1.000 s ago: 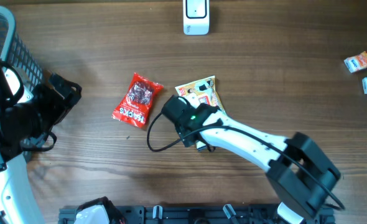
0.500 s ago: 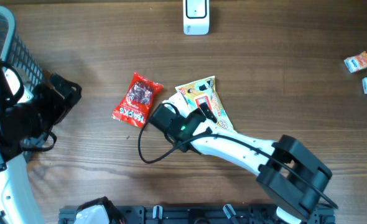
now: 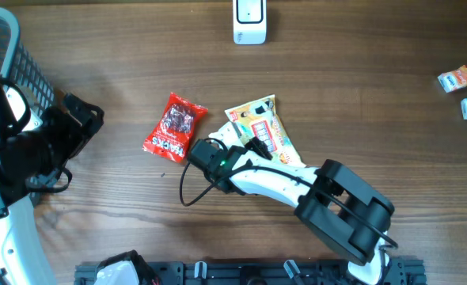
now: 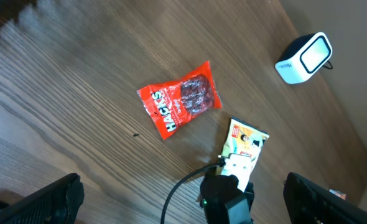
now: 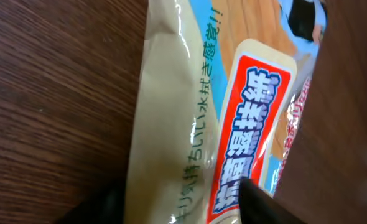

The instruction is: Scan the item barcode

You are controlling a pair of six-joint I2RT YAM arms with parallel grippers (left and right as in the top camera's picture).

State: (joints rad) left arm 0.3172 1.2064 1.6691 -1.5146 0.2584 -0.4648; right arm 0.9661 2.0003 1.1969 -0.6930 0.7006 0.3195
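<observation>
A dark brown, wood-grain worktop (image 3: 360, 71) fills every view, its grain running along its length in streaks of lighter and darker brown. Soft, even light falls on it and casts faint shadows; the far side shows paler in the left wrist view. A black ribbed rail (image 3: 241, 273) lines the near edge.

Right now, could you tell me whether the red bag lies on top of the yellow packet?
No, the red bag lies beside the yellow packet, with a clear gap between them.
</observation>
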